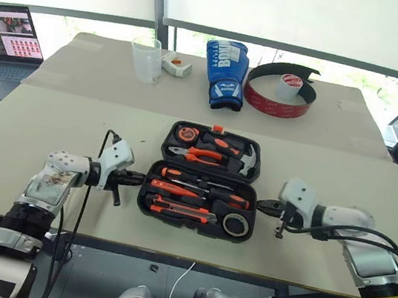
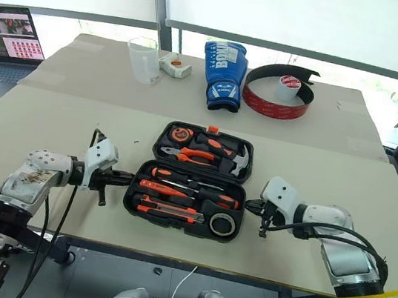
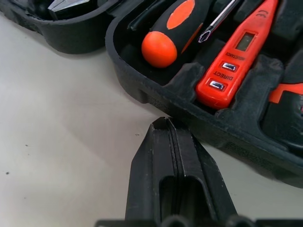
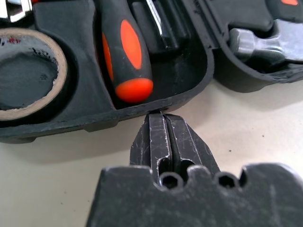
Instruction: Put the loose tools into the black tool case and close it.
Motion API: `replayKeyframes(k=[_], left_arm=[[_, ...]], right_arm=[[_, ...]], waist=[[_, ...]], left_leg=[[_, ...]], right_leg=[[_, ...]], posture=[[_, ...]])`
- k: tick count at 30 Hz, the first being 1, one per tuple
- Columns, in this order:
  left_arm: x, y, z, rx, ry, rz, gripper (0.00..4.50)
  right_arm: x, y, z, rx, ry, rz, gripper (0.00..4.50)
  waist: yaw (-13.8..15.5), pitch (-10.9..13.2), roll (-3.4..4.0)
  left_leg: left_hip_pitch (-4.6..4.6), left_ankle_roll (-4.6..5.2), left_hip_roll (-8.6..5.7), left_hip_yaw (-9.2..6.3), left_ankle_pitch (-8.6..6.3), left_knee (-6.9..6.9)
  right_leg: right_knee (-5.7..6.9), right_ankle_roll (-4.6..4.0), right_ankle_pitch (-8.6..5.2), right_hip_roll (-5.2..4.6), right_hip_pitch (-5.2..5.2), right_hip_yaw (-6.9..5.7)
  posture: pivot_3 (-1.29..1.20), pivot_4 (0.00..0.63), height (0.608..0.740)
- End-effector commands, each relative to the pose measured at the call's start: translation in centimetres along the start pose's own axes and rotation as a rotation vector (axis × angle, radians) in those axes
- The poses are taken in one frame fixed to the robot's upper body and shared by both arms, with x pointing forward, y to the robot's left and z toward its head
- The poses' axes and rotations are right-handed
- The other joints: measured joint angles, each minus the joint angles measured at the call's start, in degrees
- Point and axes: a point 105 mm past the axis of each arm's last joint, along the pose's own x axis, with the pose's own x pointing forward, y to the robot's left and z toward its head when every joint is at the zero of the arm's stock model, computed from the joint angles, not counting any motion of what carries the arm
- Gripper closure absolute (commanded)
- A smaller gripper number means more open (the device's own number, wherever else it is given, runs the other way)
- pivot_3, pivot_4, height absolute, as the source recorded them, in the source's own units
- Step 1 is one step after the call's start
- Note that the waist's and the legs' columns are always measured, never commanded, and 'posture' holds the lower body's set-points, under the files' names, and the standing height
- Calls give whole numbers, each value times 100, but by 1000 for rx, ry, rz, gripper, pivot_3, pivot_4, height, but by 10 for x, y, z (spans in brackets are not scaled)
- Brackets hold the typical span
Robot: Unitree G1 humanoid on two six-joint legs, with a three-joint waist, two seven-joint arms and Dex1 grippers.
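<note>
The black tool case (image 1: 143, 202) lies open near the table's front edge, its lid half toward the back. Screwdrivers (image 1: 178, 189), a utility knife (image 1: 182, 210) and a dark tape roll (image 1: 236, 224) sit in the near half's recesses. A slim orange tool (image 3: 236, 52) lies beside a screwdriver handle (image 3: 165, 38). My left gripper (image 1: 137, 179) is shut and empty, its tip (image 3: 163, 124) just off the near half's left wall. My right gripper (image 1: 262, 203) is shut and empty too, its tip (image 4: 161, 116) at the right rim beside another screwdriver handle (image 4: 125, 56).
Pliers (image 1: 198, 155) and a hammer (image 1: 246, 160) rest in the lid half. At the back stand a blue boxing glove (image 1: 224, 74), a red-and-black band (image 1: 277, 104), a clear cup (image 1: 146, 59) and a laptop (image 1: 5, 45) far left.
</note>
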Motion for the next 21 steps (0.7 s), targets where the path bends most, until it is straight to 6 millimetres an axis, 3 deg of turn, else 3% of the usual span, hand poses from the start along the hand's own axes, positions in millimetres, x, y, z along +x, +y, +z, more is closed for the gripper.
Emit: replayKeyframes(k=[1,6,12,16,19,20,21], left_arm=[[1,-26,23,66,-75,-148,4449],[-4,-44,11,73,-29,-204,4449],[-11,-51,-2,75,11,-181,4449],[-22,-40,-16,57,68,-103,4449],[-41,-19,-28,-18,115,4,4449],[-46,-12,-31,-46,122,34,3943],[-51,-4,-30,-85,117,67,3747]], right_arm=[[1,23,25,-112,-104,113,4500],[-8,36,23,-131,-83,142,4500],[-20,44,16,-106,-44,115,4500],[-31,40,5,-78,17,61,4500],[-46,27,-6,-1,73,8,4500],[-50,22,-7,28,78,-10,3913],[-54,16,-5,62,75,-34,3713]], waist=[[-2,0,0],[-12,0,1],[10,-1,2],[11,-1,2],[3,-1,3],[-1,-1,3],[-5,-1,3]], left_leg=[[2,0,0,-1,0,-2],[3,-1,2,-1,0,-2],[4,-1,7,-3,-1,-5],[4,-1,7,-4,-1,-6],[5,-1,8,-3,-1,-6],[6,-1,9,-2,-1,-6],[7,-1,9,-2,-2,-6]], right_leg=[[-4,0,0,0,1,0],[-1,0,-1,0,0,2],[-6,-1,-2,1,0,4],[-7,-1,-2,0,1,4],[-7,-1,-2,1,1,5],[-6,-1,-2,1,1,6],[-5,-1,-2,1,1,7]], posture=[[0,150,727],[0,150,727],[0,150,727],[0,150,727],[0,150,727],[0,150,727],[0,150,727]])
